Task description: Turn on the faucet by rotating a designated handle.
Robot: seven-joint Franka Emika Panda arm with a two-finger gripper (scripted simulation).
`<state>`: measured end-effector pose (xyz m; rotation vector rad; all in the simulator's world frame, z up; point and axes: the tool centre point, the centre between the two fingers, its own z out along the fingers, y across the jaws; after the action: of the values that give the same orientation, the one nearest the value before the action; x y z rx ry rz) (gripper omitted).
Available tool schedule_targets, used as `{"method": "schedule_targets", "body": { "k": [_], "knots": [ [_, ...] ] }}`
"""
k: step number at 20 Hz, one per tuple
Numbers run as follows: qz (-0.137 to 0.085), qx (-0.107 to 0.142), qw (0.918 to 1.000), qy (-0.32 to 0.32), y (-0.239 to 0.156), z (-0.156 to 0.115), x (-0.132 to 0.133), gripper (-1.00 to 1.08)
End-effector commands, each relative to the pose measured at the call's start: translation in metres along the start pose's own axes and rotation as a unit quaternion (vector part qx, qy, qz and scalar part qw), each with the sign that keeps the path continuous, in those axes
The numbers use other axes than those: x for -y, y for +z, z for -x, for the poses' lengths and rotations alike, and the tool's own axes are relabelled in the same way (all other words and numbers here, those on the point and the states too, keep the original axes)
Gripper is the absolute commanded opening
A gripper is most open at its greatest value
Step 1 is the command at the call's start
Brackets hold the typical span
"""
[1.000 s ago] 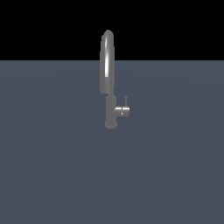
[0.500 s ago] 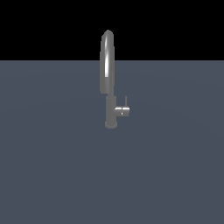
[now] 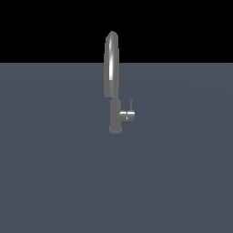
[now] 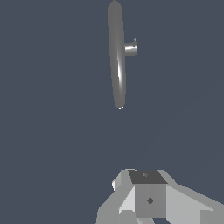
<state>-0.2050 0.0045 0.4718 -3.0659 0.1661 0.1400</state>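
The faucet (image 3: 112, 82) is a tall grey metal tap standing upright on the flat grey surface, its arched spout coming toward the camera. The handle (image 3: 127, 115) is a short metal stub on the column's side toward the exterior view's right, low down, with a thin pin (image 3: 131, 105) pointing up. From above, the wrist view shows the faucet (image 4: 117, 57) and the handle (image 4: 131, 48). My gripper (image 4: 139, 178) shows only in the wrist view, as pale grey blocks far from the faucet and touching nothing. How its jaws stand is unclear. The arm is out of the exterior view.
A plain dark grey-blue surface (image 3: 59, 173) spreads around the faucet on every side, with a black background behind it. No other objects show.
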Motion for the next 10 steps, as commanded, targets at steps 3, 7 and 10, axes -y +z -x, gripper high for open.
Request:
{"method": "schedule_targets", "body": {
  "k": [3,7,10],
  "knots": [
    [-0.029,0.029,0.9987,0.029,0.004,-0.025,0.001,-1.00],
    [-0.057,0.056,0.9952,0.057,0.009,-0.048,0.001,-1.00],
    [-0.078,0.077,0.9909,0.078,0.013,-0.066,0.000,-1.00]
  ]
}}
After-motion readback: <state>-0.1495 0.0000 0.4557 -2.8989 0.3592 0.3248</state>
